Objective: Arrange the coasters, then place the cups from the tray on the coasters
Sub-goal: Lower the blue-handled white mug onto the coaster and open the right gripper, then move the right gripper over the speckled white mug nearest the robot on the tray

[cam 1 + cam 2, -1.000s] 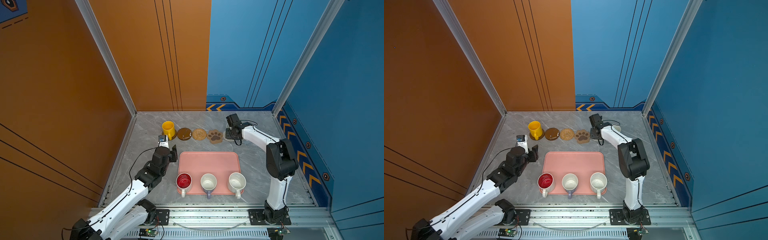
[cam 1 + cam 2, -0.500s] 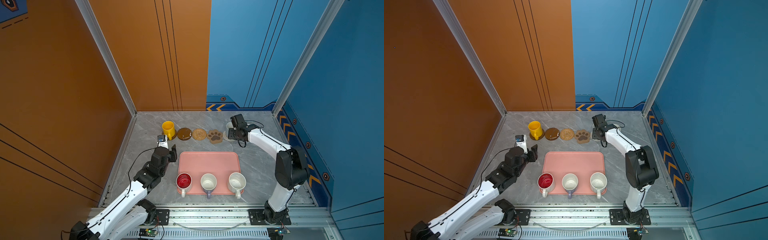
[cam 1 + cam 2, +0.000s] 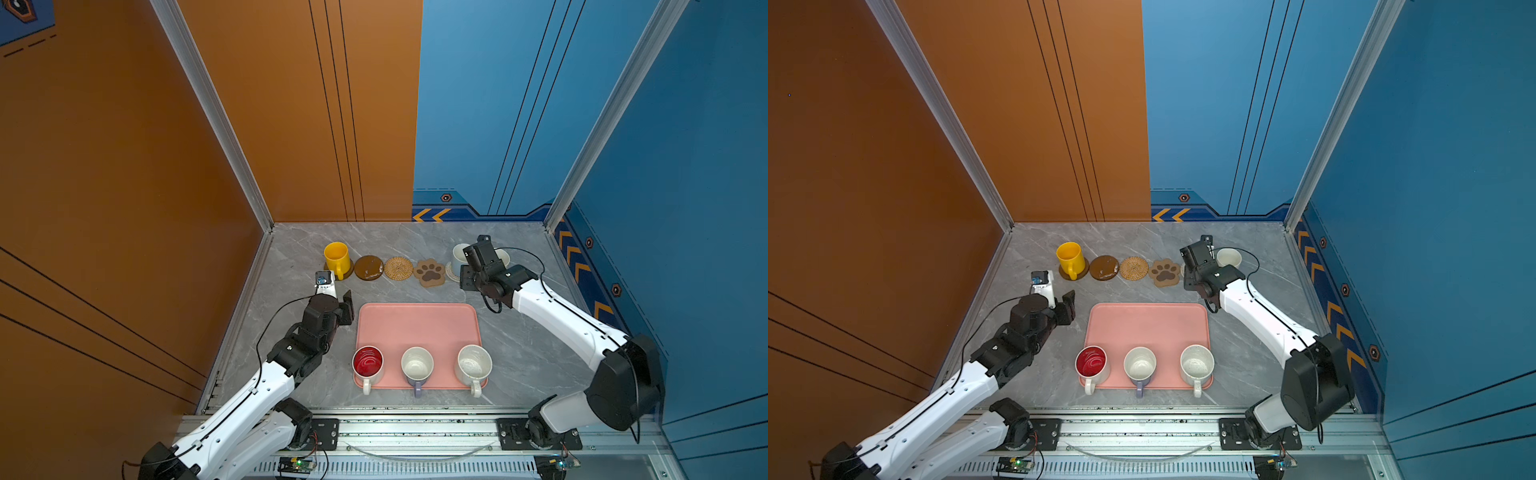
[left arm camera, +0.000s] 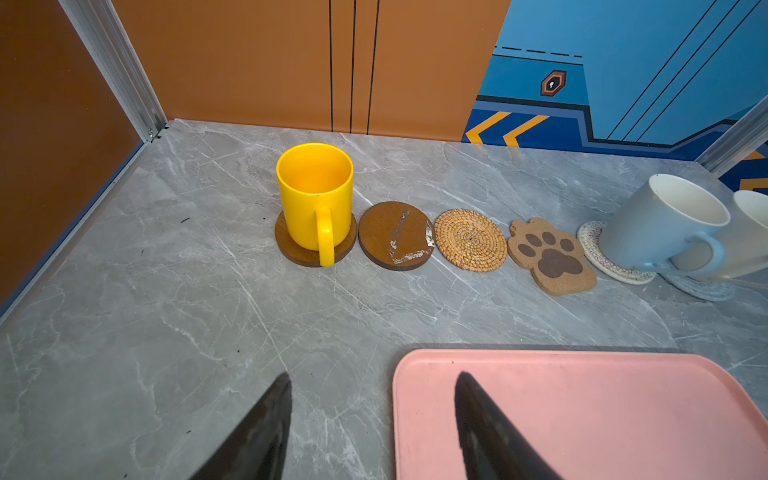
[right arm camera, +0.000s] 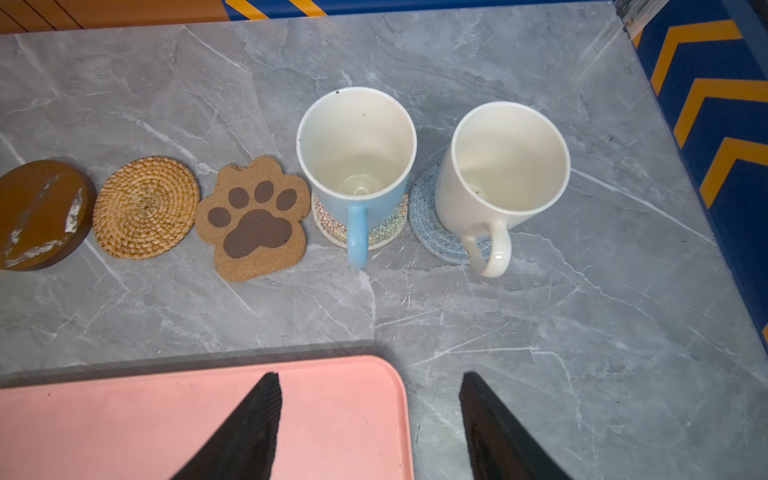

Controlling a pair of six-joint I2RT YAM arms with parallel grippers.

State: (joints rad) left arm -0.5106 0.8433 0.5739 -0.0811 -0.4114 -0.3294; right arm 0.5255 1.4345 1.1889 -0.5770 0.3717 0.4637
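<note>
Cups (image 3: pixel 417 365) along near edge of tray (image 3: pixel 415 326)

Light falls evenly from above, bright on the grey bench (image 3: pixel 415 237) in both top views, with only short, soft shadows beside the mugs. Pale streaks, either glare or wear, cross the bare dark brown coaster (image 4: pixel 395 235). Both wrist views bend at the edges, so the light blue mug (image 4: pixel 660 224) leans outward. The dark tips of the left hand (image 4: pixel 374 376) and right hand (image 5: pixel 372 376) look soft.
</note>
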